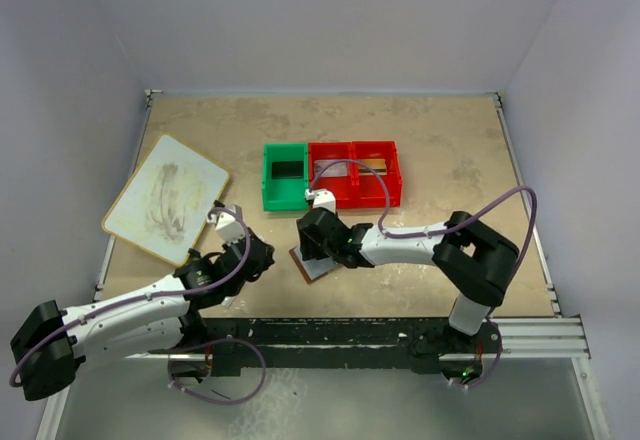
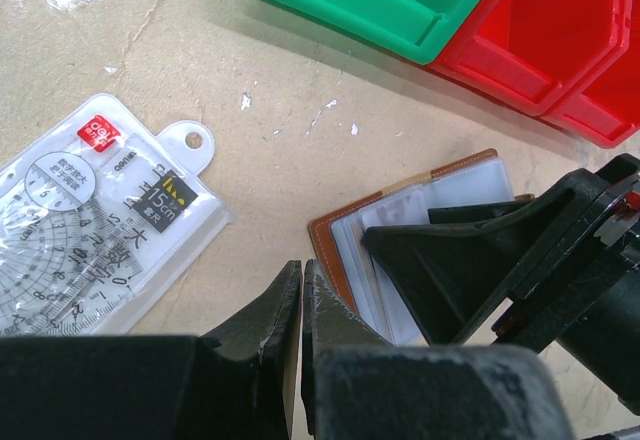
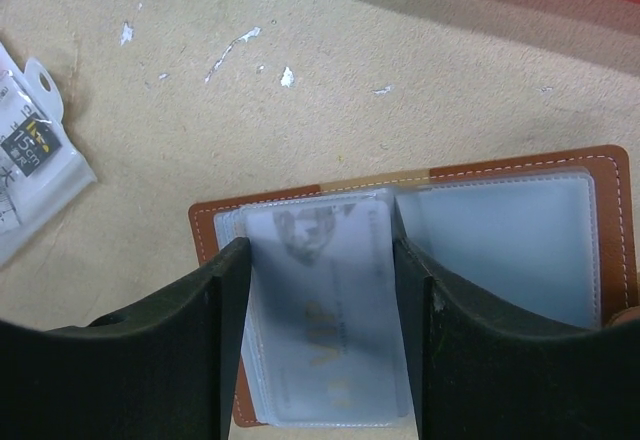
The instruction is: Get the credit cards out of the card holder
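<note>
Card holder (image 3: 505, 245) lies open on table (image 1: 450, 260) near red bins (image 1: 355, 172), R gripper (image 3: 320, 260) over it, fingers (image 3: 170, 360) apart flanking pocketed card (image 3: 325, 355), long axis along fingers, pinch can't tell; L gripper (image 2: 302, 295) closed, empty, just left.

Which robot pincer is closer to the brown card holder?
The right one. The right pincer hangs right over the open card holder, its fingers on either side of a clear pocket. The left pincer is shut, just off the holder's left edge.
</note>
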